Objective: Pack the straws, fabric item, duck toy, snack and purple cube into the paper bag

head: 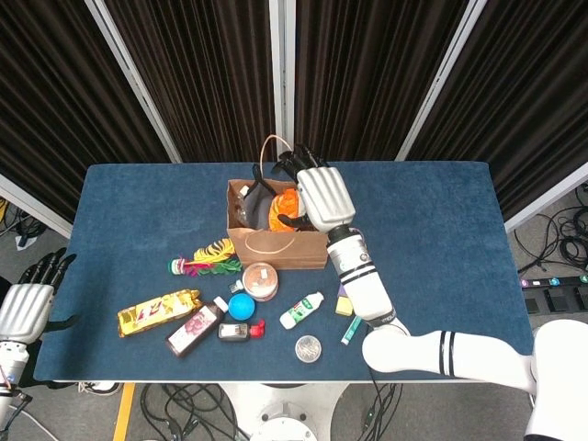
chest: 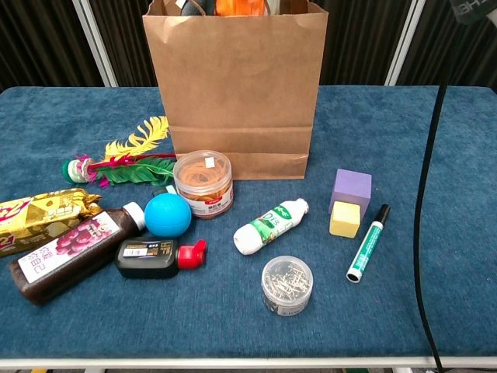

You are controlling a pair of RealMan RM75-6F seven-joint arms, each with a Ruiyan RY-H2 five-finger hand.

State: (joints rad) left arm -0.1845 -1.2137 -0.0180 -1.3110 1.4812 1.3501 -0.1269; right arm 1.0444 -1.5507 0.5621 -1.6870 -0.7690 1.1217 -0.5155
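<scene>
The brown paper bag [head: 276, 246] stands upright at mid-table, also seen close up in the chest view [chest: 237, 93]. My right hand [head: 317, 197] hovers over the bag's open top and has let go of the orange snack packet [head: 287, 202], whose top pokes above the rim [chest: 241, 8]. A dark fabric item [head: 261, 209] lies inside the bag to the left of the snack. The purple cube [chest: 351, 189] sits on the table right of the bag, mostly hidden by my right forearm in the head view. My left hand [head: 26, 308] hangs open off the table's left front corner, holding nothing.
In front of the bag lie a feather shuttlecock [chest: 124, 159], a rubber-band jar [chest: 203, 183], a blue ball [chest: 167, 214], a gold snack bar [chest: 39, 214], two dark bottles [chest: 70, 252], a white bottle [chest: 270, 225], a clip tin [chest: 286, 284], a yellow block [chest: 345, 219] and a green marker [chest: 368, 242].
</scene>
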